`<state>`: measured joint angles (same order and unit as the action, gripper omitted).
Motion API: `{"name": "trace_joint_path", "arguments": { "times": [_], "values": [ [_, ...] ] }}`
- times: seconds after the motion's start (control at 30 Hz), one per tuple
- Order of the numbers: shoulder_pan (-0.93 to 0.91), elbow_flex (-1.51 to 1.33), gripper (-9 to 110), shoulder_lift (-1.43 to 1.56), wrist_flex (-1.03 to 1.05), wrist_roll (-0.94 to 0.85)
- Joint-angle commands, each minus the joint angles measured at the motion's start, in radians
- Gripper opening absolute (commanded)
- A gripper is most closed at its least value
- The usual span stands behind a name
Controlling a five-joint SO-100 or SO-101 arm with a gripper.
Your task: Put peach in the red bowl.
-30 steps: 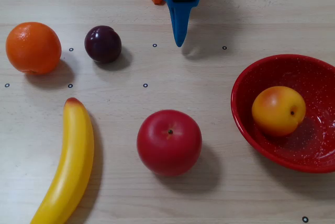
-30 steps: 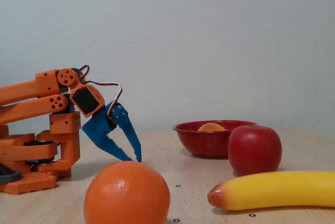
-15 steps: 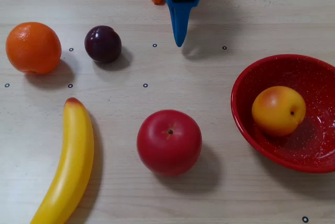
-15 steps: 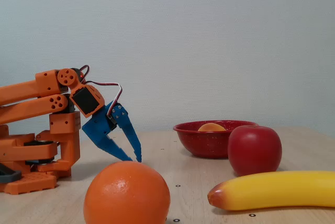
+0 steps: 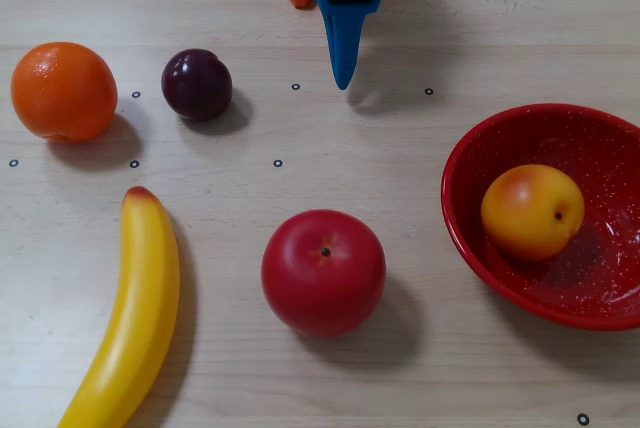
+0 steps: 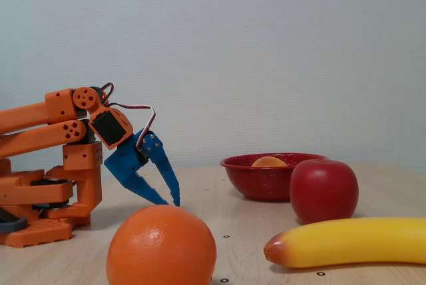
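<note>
The peach (image 5: 532,212) lies inside the red bowl (image 5: 600,148) at the right of the top-down fixed view. In the side fixed view only the peach's top (image 6: 269,162) shows above the bowl's rim (image 6: 256,182). My blue gripper (image 5: 343,83) points down at the table near the arm's base, far from the bowl and to its upper left. Seen from the side, the gripper (image 6: 172,203) is shut, its fingertips nearly meeting just above the table, with nothing between them.
An orange (image 5: 63,91) and a dark plum (image 5: 197,84) sit at the upper left. A red apple (image 5: 323,271) is in the middle and a banana (image 5: 130,313) at the lower left. The folded orange arm (image 6: 40,192) stands at the left of the side view.
</note>
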<state>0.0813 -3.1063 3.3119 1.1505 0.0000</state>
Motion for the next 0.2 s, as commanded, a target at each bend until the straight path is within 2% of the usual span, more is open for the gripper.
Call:
{"name": "trace_joint_path", "arguments": {
  "times": [0.0, 0.17],
  "values": [
    [-0.044, 0.002, 0, 0.02, -0.02, 0.012],
    [-0.044, 0.002, 0, 0.02, -0.02, 0.012]
  ]
}}
